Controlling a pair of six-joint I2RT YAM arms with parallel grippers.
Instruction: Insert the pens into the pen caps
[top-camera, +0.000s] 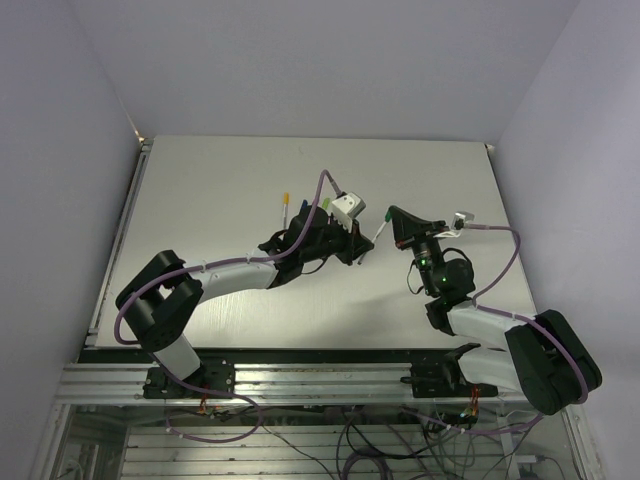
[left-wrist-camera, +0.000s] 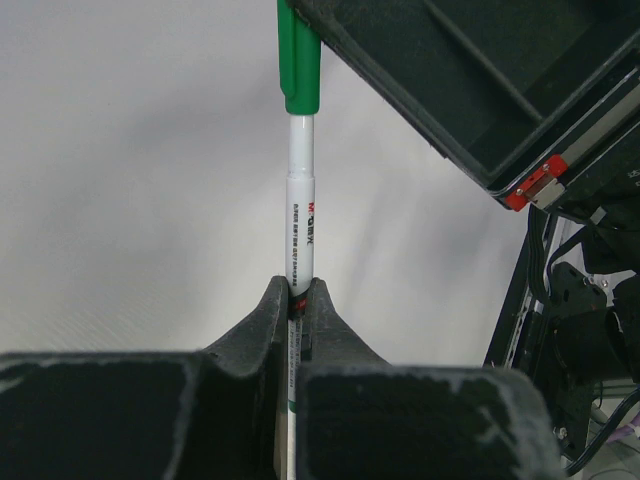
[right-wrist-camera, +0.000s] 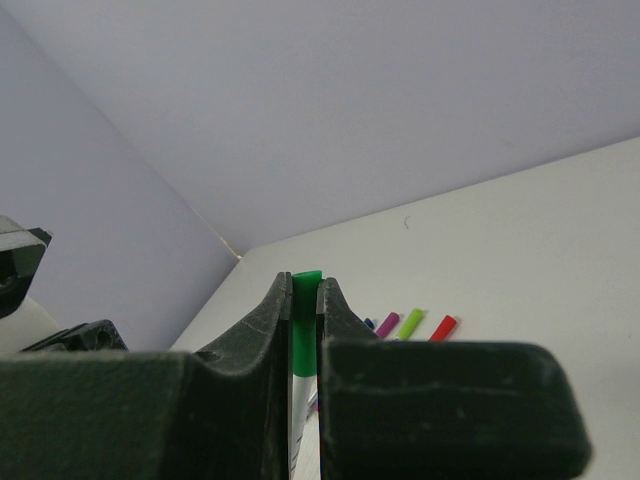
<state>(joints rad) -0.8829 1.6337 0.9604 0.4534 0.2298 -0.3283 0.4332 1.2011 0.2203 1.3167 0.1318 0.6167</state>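
Observation:
A slim white pen (left-wrist-camera: 301, 200) is held in the air between both grippers. My left gripper (left-wrist-camera: 297, 290) is shut on its barrel. A green pen cap (left-wrist-camera: 299, 60) sits over the pen's far end, and my right gripper (right-wrist-camera: 305, 285) is shut on that green cap (right-wrist-camera: 305, 320), with the white barrel (right-wrist-camera: 300, 400) showing below it. From above, the pen (top-camera: 379, 231) spans the short gap between the left gripper (top-camera: 362, 248) and the right gripper (top-camera: 392, 218) over the table's middle.
Behind the left arm, other pens lie on the table, one with a yellow end (top-camera: 286, 200) and one with a green end (top-camera: 325, 203). The right wrist view shows magenta (right-wrist-camera: 388, 324), light green (right-wrist-camera: 411, 322) and red (right-wrist-camera: 443, 327) ends there. The white table (top-camera: 220, 180) has walls on three sides.

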